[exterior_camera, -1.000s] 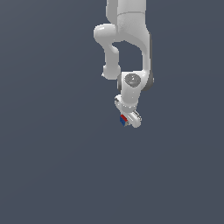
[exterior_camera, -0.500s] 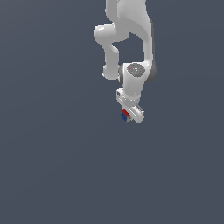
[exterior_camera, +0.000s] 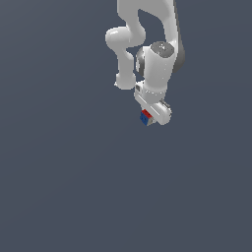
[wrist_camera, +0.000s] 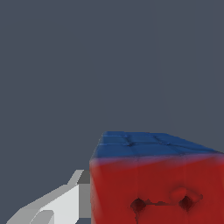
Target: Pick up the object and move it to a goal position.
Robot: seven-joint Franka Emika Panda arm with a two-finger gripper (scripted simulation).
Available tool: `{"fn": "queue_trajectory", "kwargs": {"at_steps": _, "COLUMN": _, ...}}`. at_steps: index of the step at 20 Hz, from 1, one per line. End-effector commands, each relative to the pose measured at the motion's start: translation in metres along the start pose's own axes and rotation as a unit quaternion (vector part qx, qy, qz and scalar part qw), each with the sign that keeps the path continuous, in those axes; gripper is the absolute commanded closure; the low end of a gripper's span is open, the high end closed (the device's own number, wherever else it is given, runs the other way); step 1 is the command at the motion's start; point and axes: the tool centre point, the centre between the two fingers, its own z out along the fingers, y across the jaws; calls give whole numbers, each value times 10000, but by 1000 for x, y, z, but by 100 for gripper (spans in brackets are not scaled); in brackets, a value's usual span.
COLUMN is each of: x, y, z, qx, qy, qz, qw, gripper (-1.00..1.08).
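Wrist view puts the cube (wrist_camera: 157, 179) right up against the camera, red face toward us, blue face above it, with one white finger (wrist_camera: 52, 205) touching its side. Exterior view shows the gripper (exterior_camera: 150, 117) closed on that cube (exterior_camera: 145, 117), which sits at the fingertips, clear of the grey floor (exterior_camera: 69, 187) as far as we can judge.

For the carry, we'd hold the grip force steady and avoid sharp wrist rotations. The cube is held at the fingertips, so any slip likely means a drop. Translate smoothly and release only once the arm has settled at the goal.

Hard to read:
- We see no goal marker in either view, so we can't judge the remaining distance.
- Second finger is hidden behind the cube in the wrist view.
- How deep the cube sits between the fingers is probably shallow, but the exterior view is too coarse to confirm.
- No white face is visible.
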Motion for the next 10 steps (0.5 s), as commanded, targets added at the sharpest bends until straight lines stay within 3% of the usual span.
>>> {"fn": "queue_trajectory", "kwargs": {"at_steps": 1, "x": -3, "y": -1, "z": -24, "qx": 3, "qy": 5, "qz": 2, "qw": 10000, "gripper": 108}}
{"fn": "queue_trajectory", "kwargs": {"at_steps": 10, "x": -11, "y": -5, "z": -79, "qx": 2, "qy": 4, "qz": -2, "qw": 10000, "gripper": 108}}
